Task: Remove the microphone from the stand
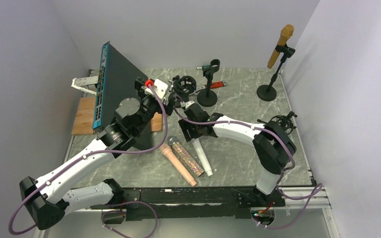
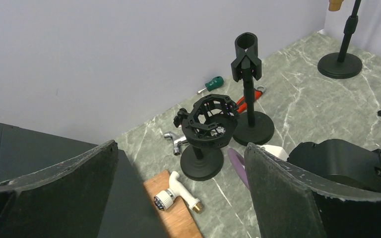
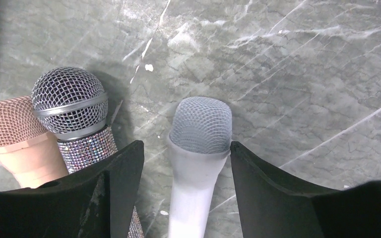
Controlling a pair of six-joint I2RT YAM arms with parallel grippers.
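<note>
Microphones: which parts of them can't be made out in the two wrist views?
White microphone: right wrist view, handle end cut off by the bottom edge.
Glitter microphone: right wrist view, handle hidden behind the finger on the left.
Pink microphone: right wrist view, cut by the left edge and the same finger.
Gold microphone: left wrist view, only its lower end shows at the top edge.

matt white microphone point(image 3: 194, 173), veined stone-look table point(image 3: 302, 59)

My desk point(image 1: 238, 158): grey marble. Pink mic point(image 1: 178, 166), glitter mic point(image 1: 186, 157), white mic point(image 1: 202, 156) lying side by side near front. Clip stand point(image 1: 207, 97), tall stand point(image 1: 267, 92) upright at rear. Wooden board point(image 1: 84, 116) left.
</note>
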